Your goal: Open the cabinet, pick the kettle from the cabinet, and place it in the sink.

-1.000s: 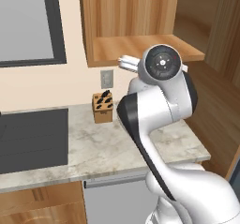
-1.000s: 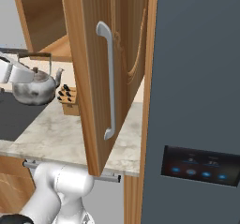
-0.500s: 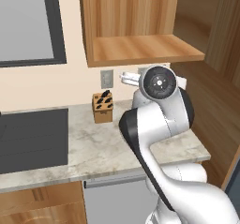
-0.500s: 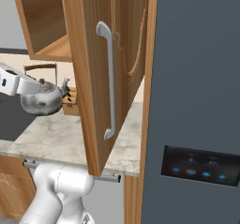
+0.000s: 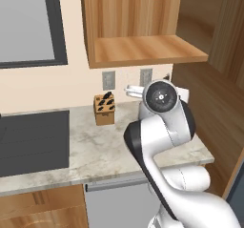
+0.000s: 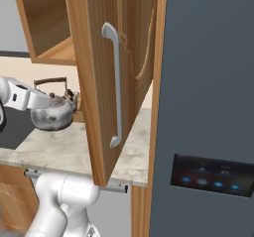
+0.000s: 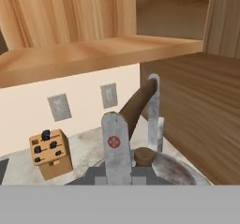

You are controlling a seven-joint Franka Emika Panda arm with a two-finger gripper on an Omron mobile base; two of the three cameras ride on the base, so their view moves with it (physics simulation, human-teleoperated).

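The cabinet stands open, its door point(image 6: 131, 57) swung out toward me and its pale shelf point(image 5: 147, 50) bare. The silver kettle point(image 6: 52, 114) hangs just above the counter, below and in front of the cabinet. My gripper point(image 6: 42, 102) is shut on the base of its arched dark handle. In the hand view the kettle's brown handle point(image 7: 136, 106) rises right in front of the camera, above the lid knob point(image 7: 144, 156). In the left base view my own arm hides most of the kettle. The sink's black basin point(image 5: 33, 141) lies in the counter to the left of the arm.
A wooden knife block point(image 5: 105, 108) stands against the wall under two outlets point(image 5: 108, 80). The marble counter point(image 5: 95, 146) runs left to right. The open door with its bar handle point(image 6: 115, 82) juts out close by on the right, with a tall dark fridge point(image 6: 208, 107) beyond it.
The gripper has carried the kettle down from shelf height to just above the counter, drifting slightly toward the open door. The grip has stayed shut.
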